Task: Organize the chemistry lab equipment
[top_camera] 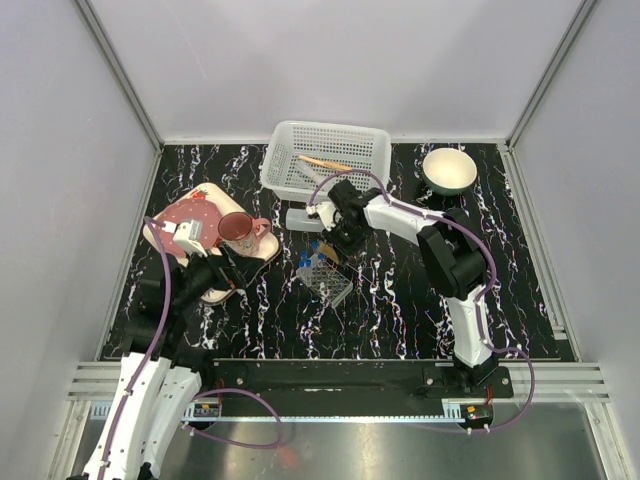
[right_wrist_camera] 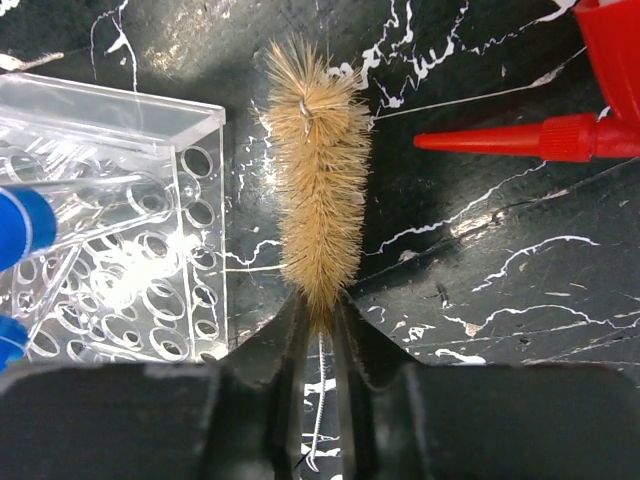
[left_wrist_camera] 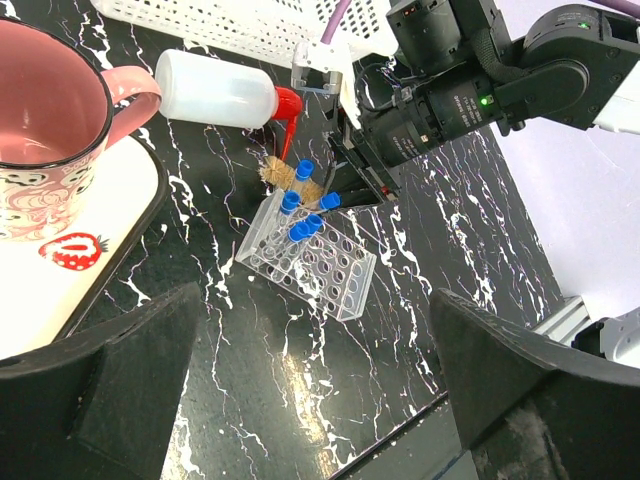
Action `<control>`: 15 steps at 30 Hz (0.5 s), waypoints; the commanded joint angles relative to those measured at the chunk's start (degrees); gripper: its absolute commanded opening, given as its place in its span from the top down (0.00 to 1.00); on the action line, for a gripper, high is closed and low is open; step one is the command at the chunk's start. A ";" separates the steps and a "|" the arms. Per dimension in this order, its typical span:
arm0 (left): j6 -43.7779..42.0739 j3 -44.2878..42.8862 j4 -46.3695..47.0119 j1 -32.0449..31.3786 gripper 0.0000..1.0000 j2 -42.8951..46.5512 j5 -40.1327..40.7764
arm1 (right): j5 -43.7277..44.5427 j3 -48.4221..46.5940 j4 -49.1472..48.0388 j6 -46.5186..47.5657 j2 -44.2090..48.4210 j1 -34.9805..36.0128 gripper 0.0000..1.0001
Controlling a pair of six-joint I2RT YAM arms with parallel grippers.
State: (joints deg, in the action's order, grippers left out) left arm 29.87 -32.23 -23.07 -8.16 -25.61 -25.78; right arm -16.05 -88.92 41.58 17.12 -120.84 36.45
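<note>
- Item: tan bristle brush (right_wrist_camera: 322, 190) on a wire stem. We log it on the black marbled tabletop (right_wrist_camera: 480, 300), between the clear plastic tube rack (right_wrist_camera: 130, 250) and the red-capped translucent bottle (right_wrist_camera: 520, 140).
- Long axis: straight out from the right gripper (right_wrist_camera: 320, 315), tip pointing away.
- Our right gripper: pinching the brush's near end.
- Our left gripper (left_wrist_camera: 315, 330): spread wide, holding nothing.

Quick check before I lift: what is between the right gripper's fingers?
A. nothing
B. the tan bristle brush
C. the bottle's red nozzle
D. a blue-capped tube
B: in the right wrist view the lower end of the tan bristle brush sits pinched in the right gripper, while the red nozzle and the blue-capped tubes lie off to either side.
</note>
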 commanded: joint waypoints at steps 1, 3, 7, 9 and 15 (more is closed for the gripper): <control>0.10 0.06 2.77 0.25 0.01 0.29 -1.82 | 2.43 0.86 -0.80 0.89 1.30 0.38 0.83; 0.19 0.15 2.85 0.25 0.01 0.12 -2.08 | 2.69 1.29 -0.89 1.33 3.06 0.38 0.87; 0.63 0.50 3.47 0.25 0.01 -0.15 -3.22 | 2.87 2.70 -0.98 2.12 6.83 0.21 0.91; 0.98 0.59 3.82 0.25 0.01 -0.41 -4.01 | 1.91 3.75 -1.24 2.12 9.38 0.03 0.92; 3.26 1.90 6.02 0.17 0.01 -1.64 -8.49 | -4.66 6.56 -2.29 0.37 15.97 -2.16 0.93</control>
State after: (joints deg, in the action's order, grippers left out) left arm 30.76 -31.79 -21.65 -8.16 -26.20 -29.54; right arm -15.40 -83.66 41.32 18.22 -111.63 35.97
